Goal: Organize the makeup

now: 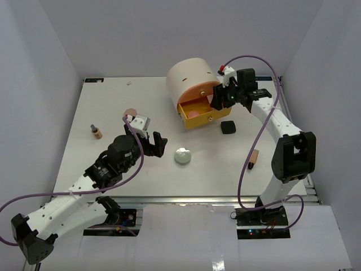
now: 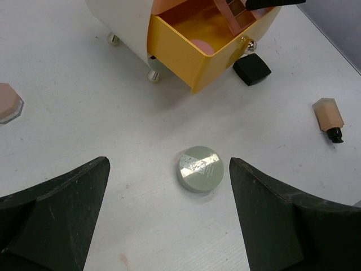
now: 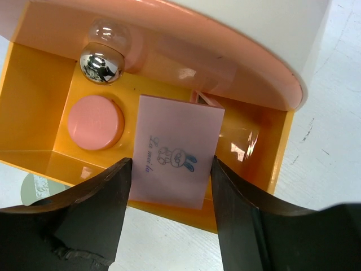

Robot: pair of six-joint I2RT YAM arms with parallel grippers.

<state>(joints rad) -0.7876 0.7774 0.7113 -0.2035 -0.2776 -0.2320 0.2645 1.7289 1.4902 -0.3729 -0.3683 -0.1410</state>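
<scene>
My right gripper (image 3: 172, 164) is opening around the pink flat palette (image 3: 175, 148), which carries a small rabbit drawing. The palette stands upright in the open orange drawer (image 3: 35, 113) of the cream drum (image 1: 190, 76). A pink disc (image 3: 95, 122) lies inside that drawer. My left gripper (image 2: 169, 169) hangs open over the table, and the silver-white round compact (image 2: 201, 168) lies well beyond its fingers, untouched. A black square case (image 1: 227, 127) sits just right of the drawer.
One tan tube (image 1: 254, 158) lies at the right near my right arm, another (image 1: 96, 131) stands at the left. A pink disc (image 1: 131, 111) rests behind my left gripper. The drawer's silver knob (image 3: 100, 63) juts toward the table's front.
</scene>
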